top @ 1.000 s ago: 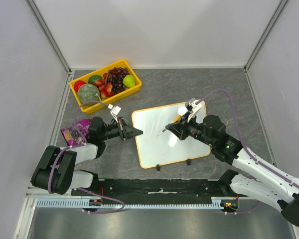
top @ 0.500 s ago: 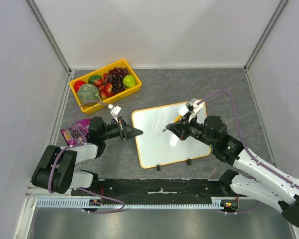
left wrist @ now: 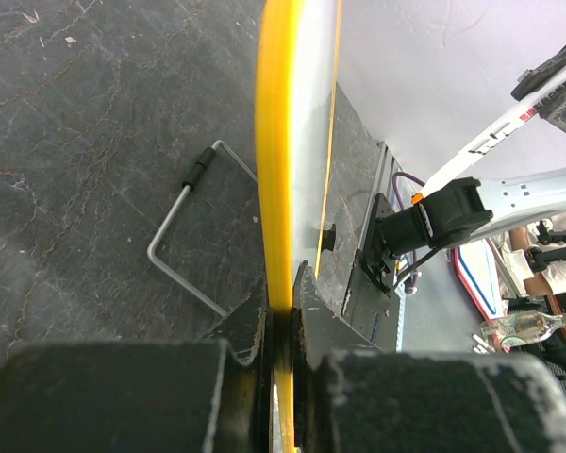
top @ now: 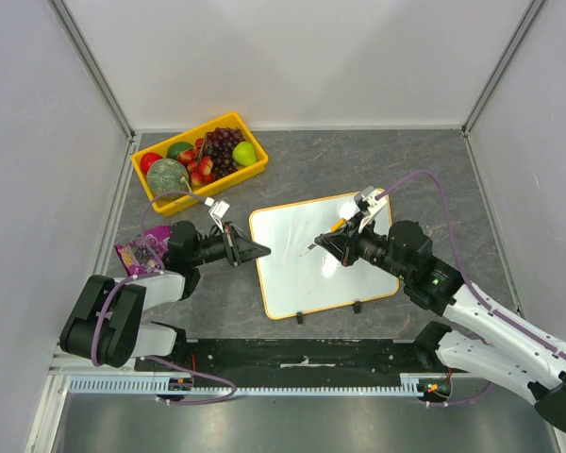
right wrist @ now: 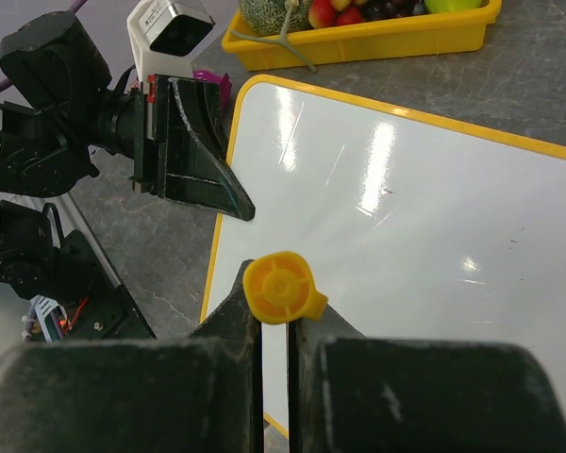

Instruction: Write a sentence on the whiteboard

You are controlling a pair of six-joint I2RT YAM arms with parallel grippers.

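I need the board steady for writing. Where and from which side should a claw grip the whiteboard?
Grip the thin rim of its left edge, coming in from the left. The whiteboard is a flat panel, seemingly propped off the table, so one finger fits above and one below. The left claw is shut on that edge, clear of the writing area.

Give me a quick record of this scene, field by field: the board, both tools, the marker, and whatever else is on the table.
Whiteboard: face up on the table, no writing visible
Left tool: shut on the whiteboard's left rim
Right tool: shut on a yellow marker, over the whiteboard
Marker tip touching: cannot tell
Also there: yellow crate of fruit far left, purple packet beside left arm
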